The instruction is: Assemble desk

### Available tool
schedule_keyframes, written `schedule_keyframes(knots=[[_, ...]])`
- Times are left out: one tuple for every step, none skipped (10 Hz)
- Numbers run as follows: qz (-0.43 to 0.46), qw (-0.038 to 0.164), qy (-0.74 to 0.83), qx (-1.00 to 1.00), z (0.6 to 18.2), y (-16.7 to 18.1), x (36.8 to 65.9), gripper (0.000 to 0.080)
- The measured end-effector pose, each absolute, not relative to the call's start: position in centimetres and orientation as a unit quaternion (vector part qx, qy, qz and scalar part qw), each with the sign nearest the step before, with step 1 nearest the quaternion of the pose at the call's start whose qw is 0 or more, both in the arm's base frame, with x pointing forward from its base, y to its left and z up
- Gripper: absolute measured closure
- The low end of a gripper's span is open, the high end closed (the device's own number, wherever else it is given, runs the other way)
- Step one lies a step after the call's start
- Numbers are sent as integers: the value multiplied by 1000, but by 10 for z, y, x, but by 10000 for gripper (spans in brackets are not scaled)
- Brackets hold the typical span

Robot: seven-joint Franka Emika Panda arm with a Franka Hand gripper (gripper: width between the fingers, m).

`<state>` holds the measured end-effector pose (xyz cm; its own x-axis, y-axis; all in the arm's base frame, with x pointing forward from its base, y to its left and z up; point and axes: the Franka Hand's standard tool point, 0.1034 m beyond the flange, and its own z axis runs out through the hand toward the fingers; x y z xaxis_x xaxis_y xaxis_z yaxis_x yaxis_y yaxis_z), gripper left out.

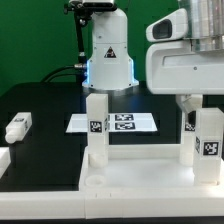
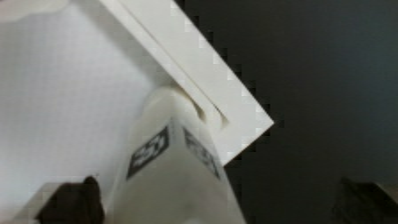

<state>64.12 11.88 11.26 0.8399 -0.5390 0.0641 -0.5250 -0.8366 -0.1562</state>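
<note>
The white desk top [image 1: 140,175] lies at the front with its raised rim up. One white tagged leg [image 1: 96,126] stands upright in its corner on the exterior view's left. A second leg [image 1: 208,140] stands in the corner on the exterior view's right. My gripper [image 1: 196,110] hangs just over this second leg. In the wrist view the leg [image 2: 175,170] rises from the desk top's corner [image 2: 240,110] between my two dark fingertips [image 2: 71,203]. My gripper [image 2: 217,205] is open, its fingers set wide and apart from the leg.
A loose white leg [image 1: 18,127] lies on the black table at the exterior view's left, and another white piece [image 1: 3,160] shows at the left edge. The marker board [image 1: 115,123] lies behind the desk top. The robot base [image 1: 108,55] stands at the back.
</note>
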Motion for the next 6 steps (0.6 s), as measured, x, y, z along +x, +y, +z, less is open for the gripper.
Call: schedule_keyframes(knots=[[-70,56,182,-979,108,107,642,151],[-75,31,53,-995,106,103,647,151],[-76,30,49,-995,105,104,649,151],[-75,31,69,-994,104,103,648,181],[-75,31,76,-994,104,103,648,181],[-74,33,96,-992,104,103,648,359]])
